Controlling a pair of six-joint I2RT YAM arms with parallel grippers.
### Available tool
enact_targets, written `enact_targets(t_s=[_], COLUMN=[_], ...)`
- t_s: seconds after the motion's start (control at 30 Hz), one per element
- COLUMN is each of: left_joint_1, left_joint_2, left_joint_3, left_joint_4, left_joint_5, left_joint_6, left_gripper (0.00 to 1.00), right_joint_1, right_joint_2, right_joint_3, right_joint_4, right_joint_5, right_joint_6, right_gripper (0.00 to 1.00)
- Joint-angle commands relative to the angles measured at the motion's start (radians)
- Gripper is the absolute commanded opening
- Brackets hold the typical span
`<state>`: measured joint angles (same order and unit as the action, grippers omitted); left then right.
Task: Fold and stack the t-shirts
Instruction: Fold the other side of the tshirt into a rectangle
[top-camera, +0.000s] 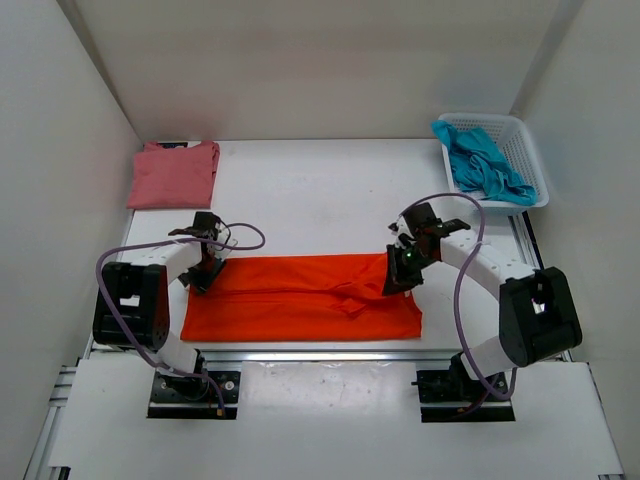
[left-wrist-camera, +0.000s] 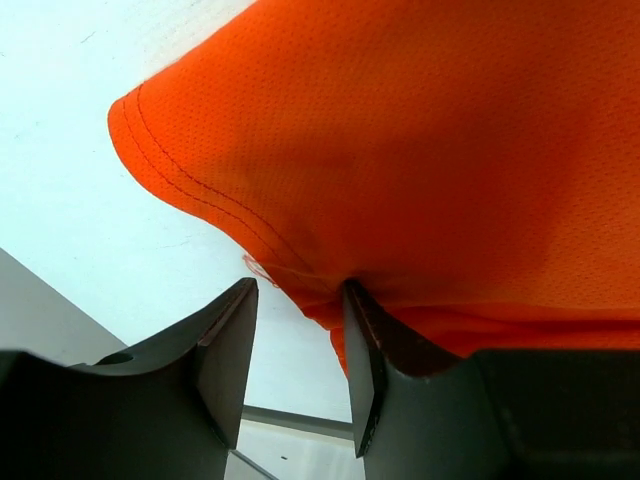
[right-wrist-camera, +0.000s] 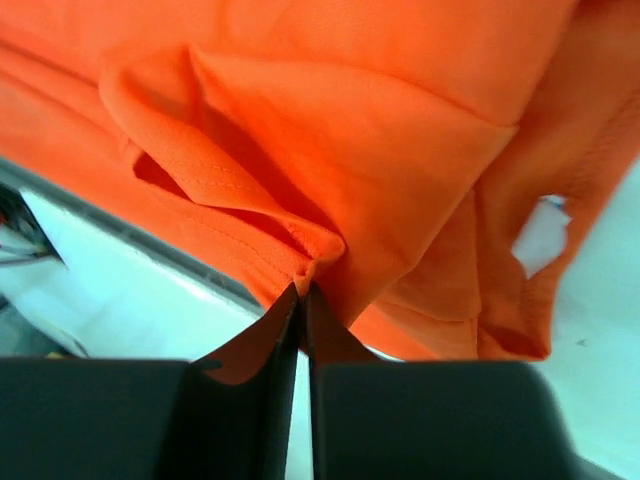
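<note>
The orange t-shirt (top-camera: 300, 300) lies folded into a long band across the near middle of the table. My left gripper (top-camera: 203, 278) is open at its upper left corner. In the left wrist view the jaws (left-wrist-camera: 298, 290) stand apart with table and the edge of the orange cloth between them, and the right finger touches the orange hem (left-wrist-camera: 420, 130). My right gripper (top-camera: 400, 278) is at the band's upper right end, shut on a pinched fold of orange cloth (right-wrist-camera: 380, 130) at its tips (right-wrist-camera: 302, 290). The pink t-shirt (top-camera: 174, 175) lies folded at the back left. The teal t-shirt (top-camera: 485, 165) is crumpled in the basket.
A white lattice basket (top-camera: 528, 150) stands at the back right corner of the table. White walls close in the back and both sides. A metal rail (top-camera: 300, 355) runs along the table's near edge, just below the orange band.
</note>
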<state>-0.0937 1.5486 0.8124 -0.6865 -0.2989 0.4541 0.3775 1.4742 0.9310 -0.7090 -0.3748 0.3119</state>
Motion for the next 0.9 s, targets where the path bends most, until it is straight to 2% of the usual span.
enact_targets(t_s=[0.0,0.07,0.17,0.37,0.47,0.53,0.6,0.73,0.87], left_joint_1=[0.000,0.002,-0.001,-0.011,-0.033,-0.083,-0.208,-0.453,-0.587], left_joint_2=[-0.005,-0.010,-0.027,-0.122,-0.146,-0.153,-0.122,-0.003,0.109], left_joint_3=[0.011,0.022,0.048,0.189,0.310,0.393,0.435,0.511,0.591], left_joint_4=[0.010,0.005,-0.010,-0.059,-0.097,-0.126,-0.162,-0.163,-0.108], left_joint_5=[-0.008,-0.014,-0.019,0.009,0.116,0.231,0.295,0.400,0.549], left_joint_6=[-0.003,-0.009,-0.011,-0.043,-0.031,0.010,0.033,-0.003,-0.073], left_gripper=[0.51,0.51,0.56,0.62,0.62,0.61,0.61,0.61,0.64], right_joint_1=[0.005,-0.018,-0.077,-0.118,-0.112,-0.101,-0.091,-0.080,-0.100], right_joint_2=[0.007,0.017,-0.005,-0.166,-0.201,-0.207,-0.189,-0.128,-0.100], right_joint_3=[-0.046,-0.069,-0.103,-0.136,-0.187,-0.201,-0.202,-0.173,-0.162], right_joint_4=[-0.011,0.002,0.011,0.037,0.077,0.112,0.135,0.201,0.249], right_joint_5=[-0.058,-0.070,-0.079,-0.070,-0.070,-0.072,-0.055,-0.039,-0.055], right_joint_6=[0.012,0.018,0.024,0.027,0.059,0.075,0.090,0.082,0.088], right_gripper=[0.12,0.31,0.42,0.44,0.45,0.46,0.51,0.58,0.57])
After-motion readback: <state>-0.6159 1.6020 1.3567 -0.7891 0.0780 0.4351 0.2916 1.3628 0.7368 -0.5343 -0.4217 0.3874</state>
